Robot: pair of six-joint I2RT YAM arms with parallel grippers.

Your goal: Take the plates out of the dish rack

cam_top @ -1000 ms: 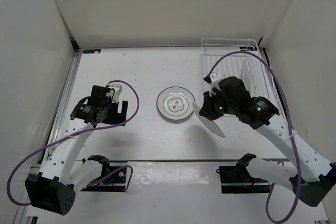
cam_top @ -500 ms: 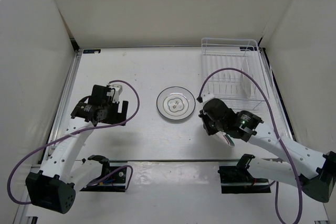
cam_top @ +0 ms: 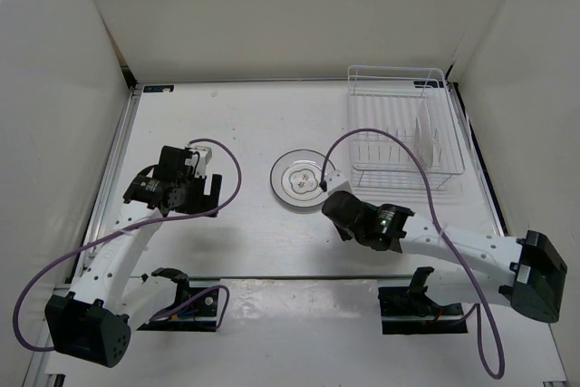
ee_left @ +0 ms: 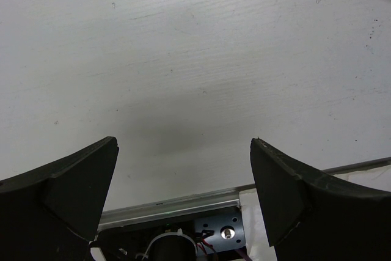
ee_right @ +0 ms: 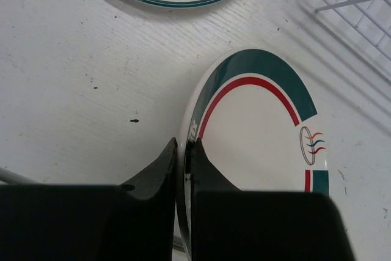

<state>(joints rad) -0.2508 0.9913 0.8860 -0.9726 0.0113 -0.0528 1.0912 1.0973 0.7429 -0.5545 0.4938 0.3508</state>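
Progress: roughly midway.

- Done: round white plate with thin green rim and flower centre (cam_top: 304, 178) lies flat on white worktop (cam_top: 236, 124), clear of rectangular white wire dish rack (cam_top: 403, 133).
- In hand: right hand (ee_right: 185, 151) pressed together, pinching edge of round white plate with dark green rim and red ring (ee_right: 263, 132). Plate out of rack, low beside first plate. Contact with worktop: cannot tell.
- Left: set it down, release. Upright white plate (cam_top: 424, 138) apparently remains between rack dividers.
- Left hand (ee_left: 183, 145) spread, empty, over bare worktop.
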